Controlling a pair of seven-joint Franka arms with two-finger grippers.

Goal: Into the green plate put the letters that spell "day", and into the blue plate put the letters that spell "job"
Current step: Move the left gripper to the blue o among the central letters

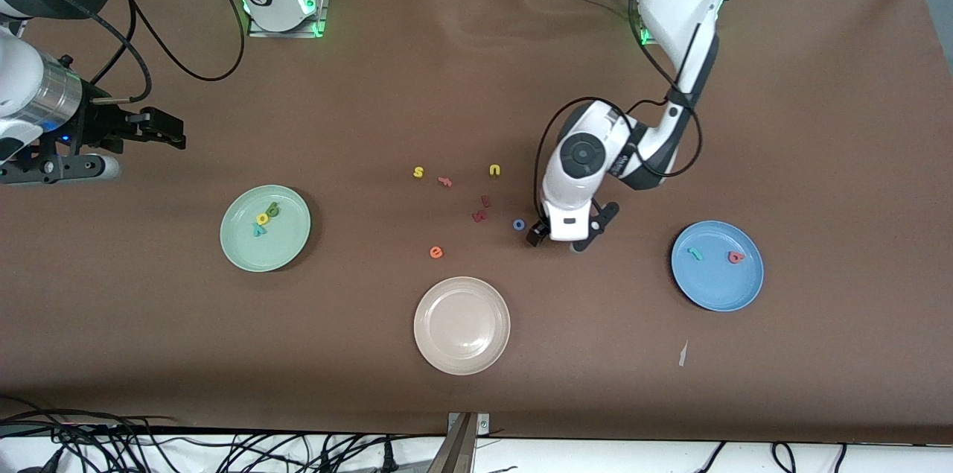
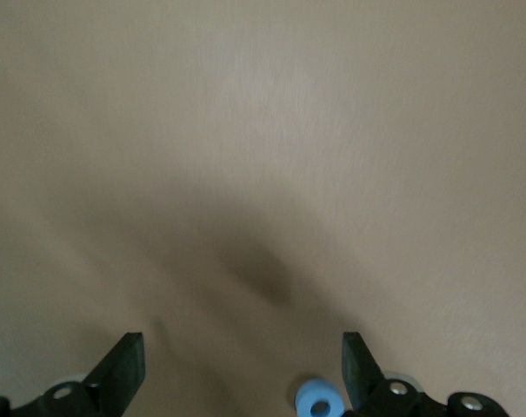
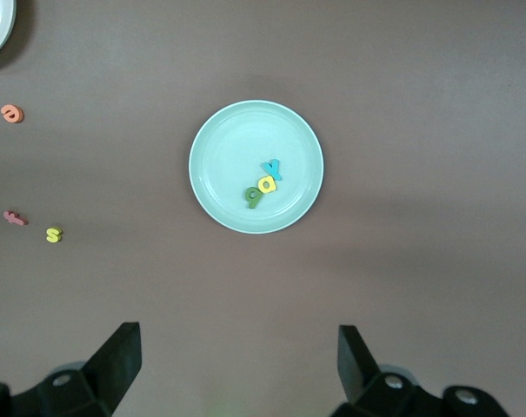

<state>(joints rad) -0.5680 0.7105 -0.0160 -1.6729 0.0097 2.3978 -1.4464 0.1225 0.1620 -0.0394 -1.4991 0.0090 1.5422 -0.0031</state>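
A brown table (image 1: 819,123) fills the scene, wires trailing along its near edge. Nearest the front camera sits the beige plate (image 1: 461,325), bare and no part of my job. The blue plate (image 1: 717,265), toward my left arm's end, holds the j (image 1: 695,254) and the b (image 1: 735,257). The green plate (image 1: 265,228), toward my right arm's end, already carries d (image 1: 272,209), a (image 1: 262,219) and y (image 1: 257,230) in a close cluster.

Only the o (image 1: 519,224) seems left to do. It lies on the table between the stray letters and the blue plate, with my left gripper (image 1: 567,237) low just beside it, jaws spread wide and holding nothing. In the left wrist view the o (image 2: 319,401) sits hard against the inner face of one finger (image 2: 360,363), not centred. To grasp well, I judge I should shift sideways until the ring lies midway between the fingers, settle lower, then close gently, since soft foam could squirt out or tip up. The dark red letters (image 1: 482,209) and the orange e (image 1: 436,252) lie near; I would keep the fingers off them.

My left arm reaches from its base, elbow bent, wrist pointing straight down. My right gripper (image 1: 153,127) waits, released and empty, high over the table's edge at its own end, its camera looking down on the green plate.
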